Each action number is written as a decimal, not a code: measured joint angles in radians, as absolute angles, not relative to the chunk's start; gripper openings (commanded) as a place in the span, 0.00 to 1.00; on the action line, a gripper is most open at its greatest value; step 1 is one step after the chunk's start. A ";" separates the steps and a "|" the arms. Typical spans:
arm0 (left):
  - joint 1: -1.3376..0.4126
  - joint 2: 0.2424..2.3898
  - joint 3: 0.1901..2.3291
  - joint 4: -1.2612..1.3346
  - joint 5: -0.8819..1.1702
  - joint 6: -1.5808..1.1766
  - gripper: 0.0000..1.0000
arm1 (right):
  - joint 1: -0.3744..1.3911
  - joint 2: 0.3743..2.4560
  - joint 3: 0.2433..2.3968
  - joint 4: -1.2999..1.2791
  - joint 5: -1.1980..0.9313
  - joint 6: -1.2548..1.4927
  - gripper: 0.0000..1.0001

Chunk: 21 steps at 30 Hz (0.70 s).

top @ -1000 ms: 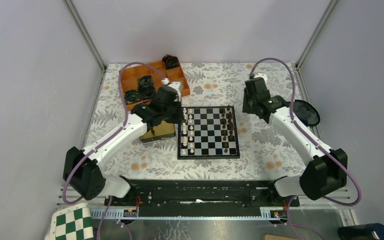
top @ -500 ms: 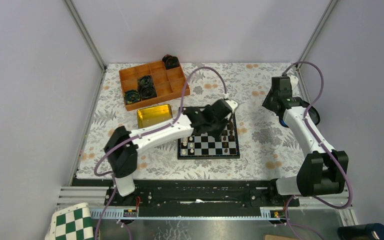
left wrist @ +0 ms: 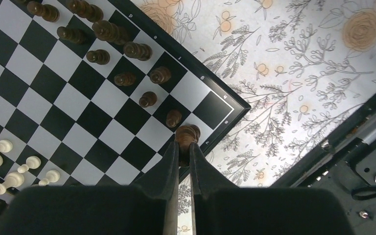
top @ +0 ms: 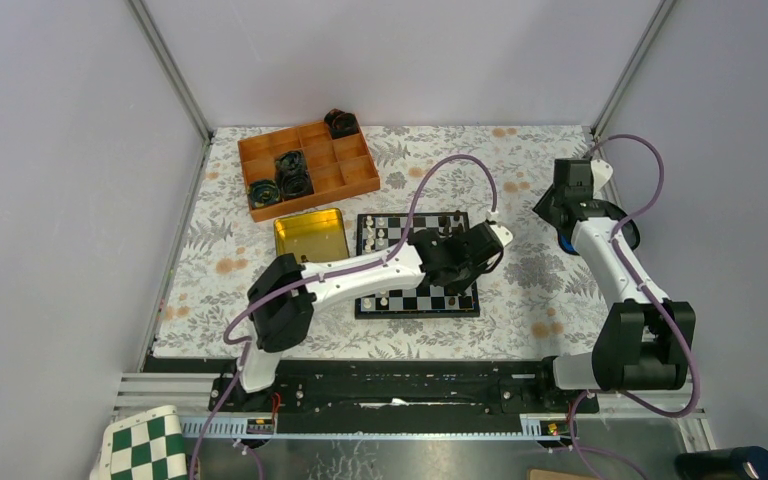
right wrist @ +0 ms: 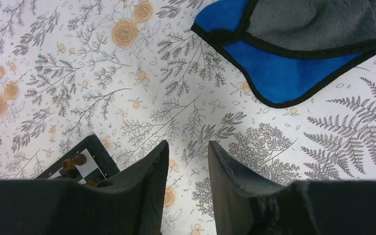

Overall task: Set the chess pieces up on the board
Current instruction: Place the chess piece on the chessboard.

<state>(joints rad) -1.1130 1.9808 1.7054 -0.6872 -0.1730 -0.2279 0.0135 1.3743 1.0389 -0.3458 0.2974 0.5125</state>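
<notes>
The board [top: 416, 313] lies mid-table, with white chess pieces [top: 378, 238] along its left side and dark ones on its right. In the left wrist view, dark pieces [left wrist: 108, 32] stand in two rows and white ones [left wrist: 0, 161] sit at the lower left. My left gripper [left wrist: 185, 145] is shut on a dark brown chess piece [left wrist: 187, 133], held over the board, short of its near right corner square. From above, this gripper [top: 457, 262] hangs over the board's right part. My right gripper [right wrist: 187, 143] stands open over bare cloth, right of the board corner [right wrist: 94, 147], and nothing is between its fingers.
An orange tray [top: 352, 182] with black coiled objects stands at the back left, a gold tin [top: 310, 235] just left of the board. A blue and grey cloth [right wrist: 298, 44] lies at the right edge. A black rail [top: 400, 385] runs along the near edge.
My left arm has swung from beside the gold tin across the board to its right side. My right arm has drawn back to the right, toward the blue cloth.
</notes>
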 measured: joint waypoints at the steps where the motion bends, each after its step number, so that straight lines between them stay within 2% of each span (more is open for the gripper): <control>1: -1.113 1.986 1.705 -0.687 -0.178 -0.228 0.00 | 0.012 1.374 1.035 -0.345 0.298 0.520 0.42; 21: -1.113 2.115 1.792 -0.664 -0.194 -0.213 0.00 | -0.092 1.338 0.999 -0.273 0.319 0.628 0.42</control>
<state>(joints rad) -1.1130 2.1155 1.7920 -0.6643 -0.1940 -0.2127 -0.0921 1.3384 0.9989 -0.2733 0.3187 0.6277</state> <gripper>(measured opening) 0.140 0.421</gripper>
